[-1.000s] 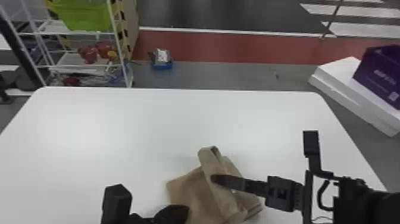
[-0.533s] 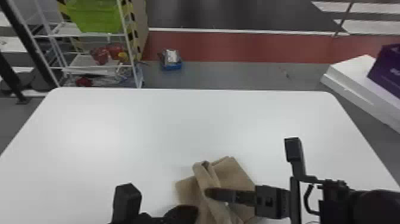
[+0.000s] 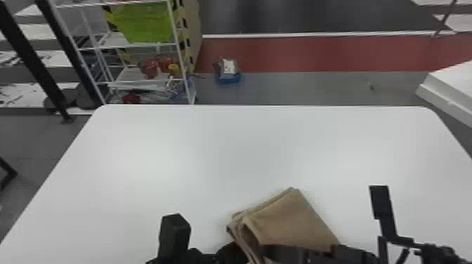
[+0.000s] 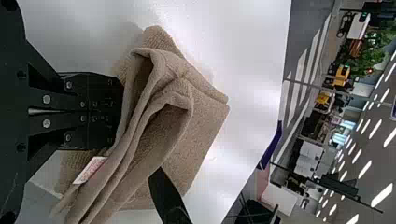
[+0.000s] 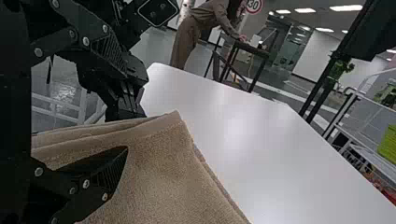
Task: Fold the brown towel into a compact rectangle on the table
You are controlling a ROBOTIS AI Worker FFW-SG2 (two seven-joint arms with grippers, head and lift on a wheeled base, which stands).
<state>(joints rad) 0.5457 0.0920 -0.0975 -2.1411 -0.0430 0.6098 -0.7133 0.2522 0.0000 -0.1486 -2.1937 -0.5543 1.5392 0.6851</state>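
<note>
Note your left claw point(image 4: 120, 112), closed on the near fold, and your right claw point(image 5: 127, 112), open, one finger over the cloth. From the left claw, the towel point(image 3: 291, 224) spreads forward and right, on the surface point(image 3: 246, 151).

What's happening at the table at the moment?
The robot is working on folding the brown towel on the white table. Its left gripper has its jaws shut on the towel near the loose, gaping layers, while its right gripper is at the towel with its jaws apart. The towel is doubled over in layers, but those gaping folds mean it isn't a flat, compact rectangle yet.
</note>
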